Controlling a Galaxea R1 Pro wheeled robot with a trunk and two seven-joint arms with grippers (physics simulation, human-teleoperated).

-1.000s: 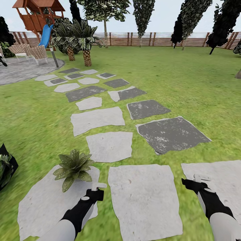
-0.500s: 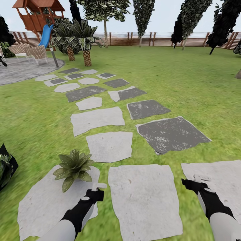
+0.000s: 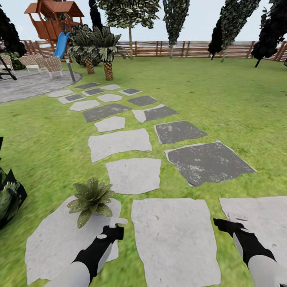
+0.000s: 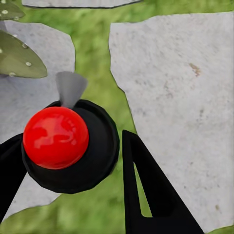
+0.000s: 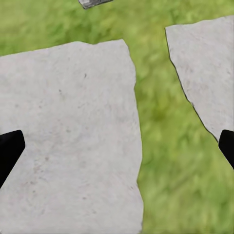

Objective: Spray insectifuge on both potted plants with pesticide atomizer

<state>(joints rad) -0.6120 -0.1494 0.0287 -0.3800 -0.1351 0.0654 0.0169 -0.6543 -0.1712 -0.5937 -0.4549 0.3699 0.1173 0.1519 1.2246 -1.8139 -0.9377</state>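
My left gripper (image 3: pixel 114 228) is shut on the pesticide atomizer (image 3: pixel 116 221), whose whitish head pokes out past the black fingers. In the left wrist view the atomizer (image 4: pixel 97 156) shows a red ball on a round black cap with a grey nozzle pointing forward, between the two fingers (image 4: pixel 146 195). One potted plant (image 3: pixel 91 197), a low rosette of speckled dull-green leaves, sits on a pale stepping stone just ahead of that gripper; its leaves (image 4: pixel 17 58) edge the left wrist view. My right gripper (image 3: pixel 228 222) hangs open over another stone, its fingers (image 5: pixel 9 146) wide apart and holding nothing.
Grey stepping stones (image 3: pixel 143 175) run ahead across the lawn toward palms (image 3: pixel 105 48) and a play tower with a blue slide (image 3: pixel 59 28). A dark container with green leaves (image 3: pixel 10 197) sits at the left edge. A brown slatted fence (image 3: pixel 191 48) closes the far side.
The garden has shifted slightly to the right, so the camera has turned a little left. Atomizer and left arm keep their places in the picture, while the plant has shifted slightly right toward them and the right arm a little left and down.
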